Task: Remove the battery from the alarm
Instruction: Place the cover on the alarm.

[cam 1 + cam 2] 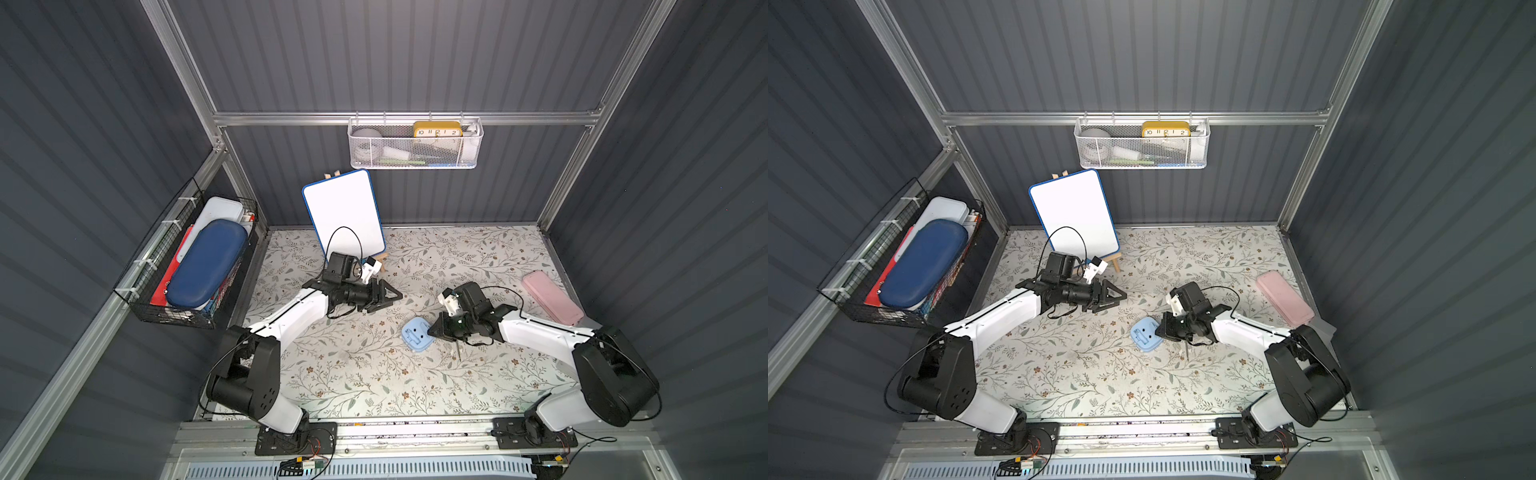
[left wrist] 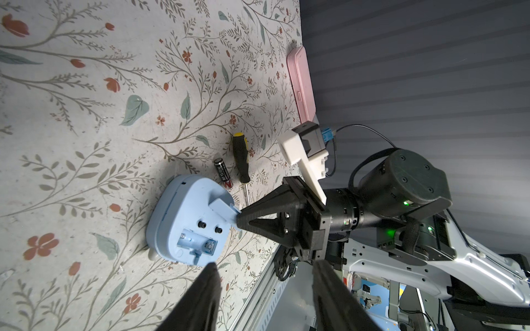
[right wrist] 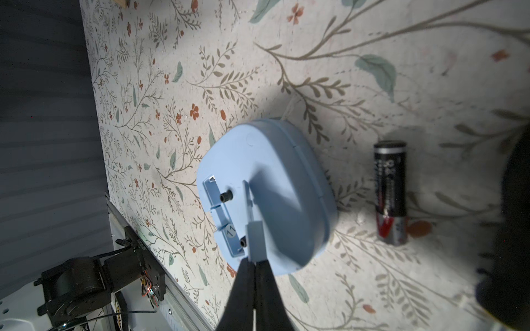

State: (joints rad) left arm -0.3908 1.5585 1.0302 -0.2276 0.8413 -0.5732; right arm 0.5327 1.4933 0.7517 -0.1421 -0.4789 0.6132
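Fingers (image 3: 243, 283) of the right gripper (image 3: 254, 262) were pinched on the alarm's (image 3: 275, 172) battery cover (image 3: 256, 238); the left gripper's (image 2: 265, 263) were spread. The battery (image 3: 390, 192) was found at the alarm's 3 o'clock, beside the screwdriver (image 2: 240, 160).

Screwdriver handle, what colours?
Black with yellow stripes; the screwdriver handle shows best in the left wrist view.

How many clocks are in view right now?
2. The blue alarm lies face down on the table; a yellow clock stands in the white mesh basket on the back wall. That basket could hide more.
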